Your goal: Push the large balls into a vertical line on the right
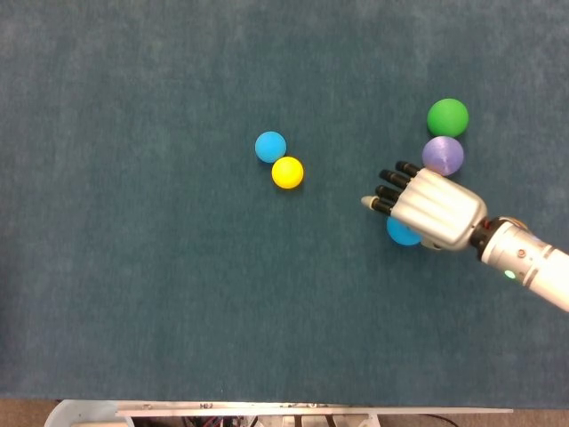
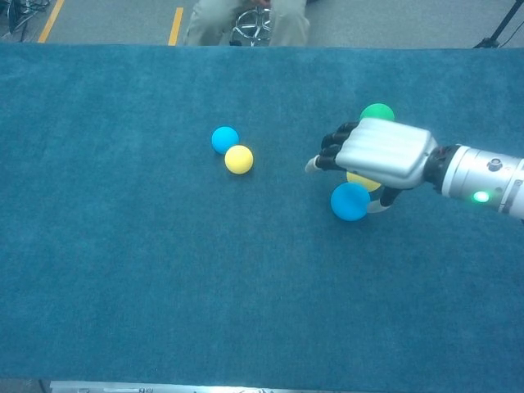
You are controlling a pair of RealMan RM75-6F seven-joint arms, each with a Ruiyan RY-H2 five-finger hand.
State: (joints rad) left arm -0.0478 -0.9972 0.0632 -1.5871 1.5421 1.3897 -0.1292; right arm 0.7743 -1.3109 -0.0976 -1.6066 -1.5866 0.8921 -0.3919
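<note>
Blue felt carries your right hand [image 2: 381, 153], fingers spread and holding nothing, above the large yellow ball [image 2: 360, 180] and large blue ball [image 2: 350, 201]; next, I judge, withdraw the hand, leaving blue where it is.

On the teal felt-covered table [image 1: 133, 267], a small blue ball [image 1: 270, 147] touches a small yellow ball [image 1: 287, 173], near its centre.

Table [image 1: 133, 294] covered in matt, fuzzy teal cloth; balls [image 1: 287, 173] smooth, matt plastic; right hand [image 1: 425, 209] glossy silver shell, black fingers [image 1: 388, 190].
</note>
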